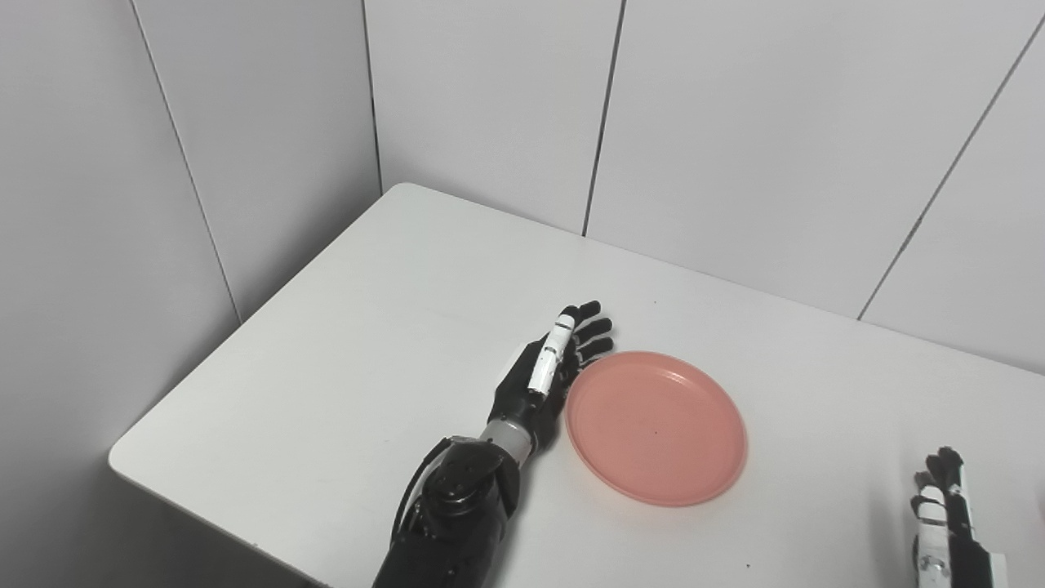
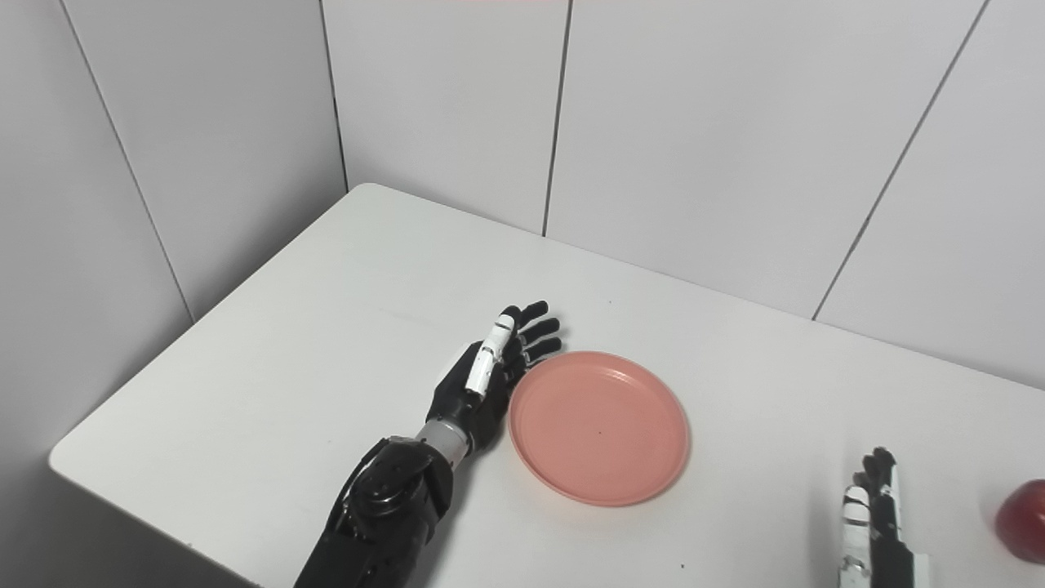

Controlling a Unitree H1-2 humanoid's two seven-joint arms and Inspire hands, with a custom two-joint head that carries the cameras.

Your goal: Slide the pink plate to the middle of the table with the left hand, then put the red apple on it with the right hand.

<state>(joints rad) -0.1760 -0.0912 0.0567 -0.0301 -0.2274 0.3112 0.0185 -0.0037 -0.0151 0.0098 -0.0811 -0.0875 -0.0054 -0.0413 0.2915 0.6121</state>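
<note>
Left eye view shows my left hand standing edge-on upon the table, fingers extended and slightly apart, holding nothing. Its palm faces the pink plate and sits against the plate's left rim; contact appears made, though I cannot confirm from either head camera whether the palm is actually pressing or just beside the rim.

The plate lies flat and empty. Judged against the table edges in frame, it looks left of the middle still, so I take the sliding step to be still under way.

Well right of the plate, my right hand waits low at the bottom of the frame, fingers straight and gripping nothing. The red apple sits further right of the plate again, just beyond that hand, cut by the frame edge in the right eye view and barely seen in the left.

Recommendations for the step in hand: keep the palm upright and low against the rim so the plate slides instead of tipping; push slowly and straight towards the right; stop short of the apple's side. Lift the left hand away to the left of the plate without dragging the rim back.
</note>
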